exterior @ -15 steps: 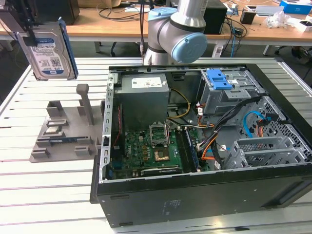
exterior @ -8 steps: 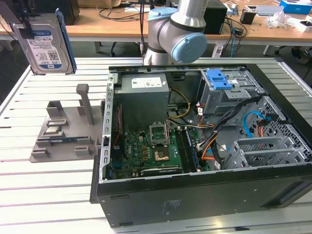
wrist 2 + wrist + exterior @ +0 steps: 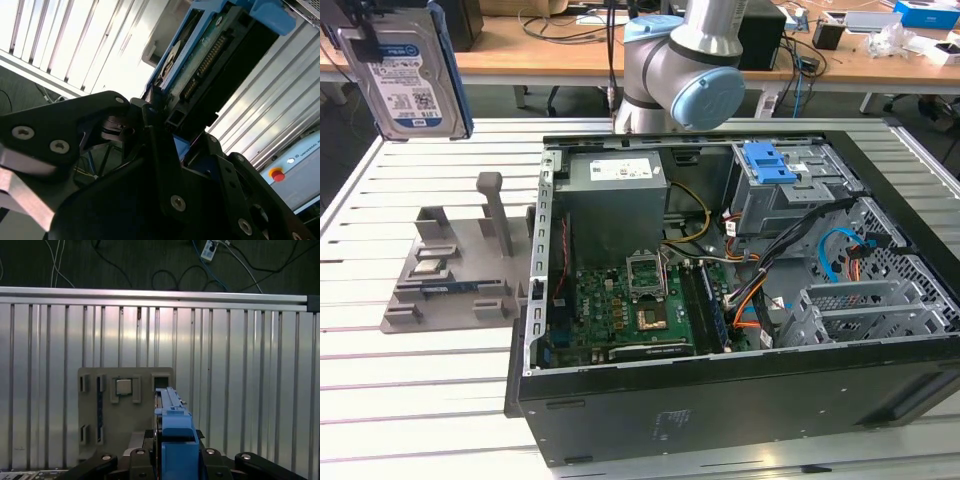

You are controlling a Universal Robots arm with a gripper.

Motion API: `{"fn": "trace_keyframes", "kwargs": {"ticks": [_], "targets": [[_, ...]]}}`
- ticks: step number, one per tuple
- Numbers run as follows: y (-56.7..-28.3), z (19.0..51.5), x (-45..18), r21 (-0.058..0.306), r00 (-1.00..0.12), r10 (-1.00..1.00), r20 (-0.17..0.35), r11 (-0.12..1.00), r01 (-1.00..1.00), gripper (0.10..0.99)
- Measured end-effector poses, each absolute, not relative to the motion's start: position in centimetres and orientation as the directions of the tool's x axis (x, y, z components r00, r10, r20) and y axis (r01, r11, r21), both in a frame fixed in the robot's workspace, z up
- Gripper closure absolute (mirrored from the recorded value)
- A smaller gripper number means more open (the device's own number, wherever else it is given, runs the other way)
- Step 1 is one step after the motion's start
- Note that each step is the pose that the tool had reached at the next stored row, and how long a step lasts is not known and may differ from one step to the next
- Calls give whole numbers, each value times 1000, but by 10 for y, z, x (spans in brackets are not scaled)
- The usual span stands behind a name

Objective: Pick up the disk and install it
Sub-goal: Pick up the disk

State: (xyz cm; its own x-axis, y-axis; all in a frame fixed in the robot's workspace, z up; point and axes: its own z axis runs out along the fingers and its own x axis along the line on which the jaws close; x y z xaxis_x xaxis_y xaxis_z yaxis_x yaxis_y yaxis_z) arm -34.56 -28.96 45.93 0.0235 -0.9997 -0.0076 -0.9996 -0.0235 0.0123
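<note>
tool [image 3: 159, 107] grips disk [image 3: 405, 75], white-blue label [image 3: 408, 98] showing

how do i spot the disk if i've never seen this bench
Start at the open computer case on the slatted table. At the exterior view's left, above the grey tray, the hand holds the disk upright: silver, white-and-blue label, blue frame.

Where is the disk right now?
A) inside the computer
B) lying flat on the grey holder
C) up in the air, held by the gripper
C: the disk is clamped in the gripper, high above the grey holder and outside the computer case.
</note>
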Motion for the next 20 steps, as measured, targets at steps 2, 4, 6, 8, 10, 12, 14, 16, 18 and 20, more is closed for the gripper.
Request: {"fn": "trace_keyframes", "kwargs": {"ticks": [2, 4, 6, 8, 10, 12, 14, 16, 18, 20], "targets": [[-290, 463, -346, 12, 23, -1000, -8, -24, -1000, 718], [-290, 468, -346, 12, 23, -1000, -7, -24, -1000, 718], [-290, 474, -346, 12, 24, -1000, -8, -24, -1000, 718], [-290, 478, -346, 12, 24, -1000, -8, -24, -1000, 718], [-290, 483, -346, 12, 23, -1000, -8, -24, -1000, 718], [-290, 487, -346, 12, 23, -1000, -8, -24, -1000, 718], [-290, 494, -346, 12, 24, -1000, -7, -24, -1000, 718], [-290, 499, -346, 12, 23, -1000, -8, -24, -1000, 718], [-289, 505, -346, 12, 23, -1000, -8, -24, -1000, 718], [-289, 510, -346, 12, 23, -1000, -8, -24, -1000, 718]]}}
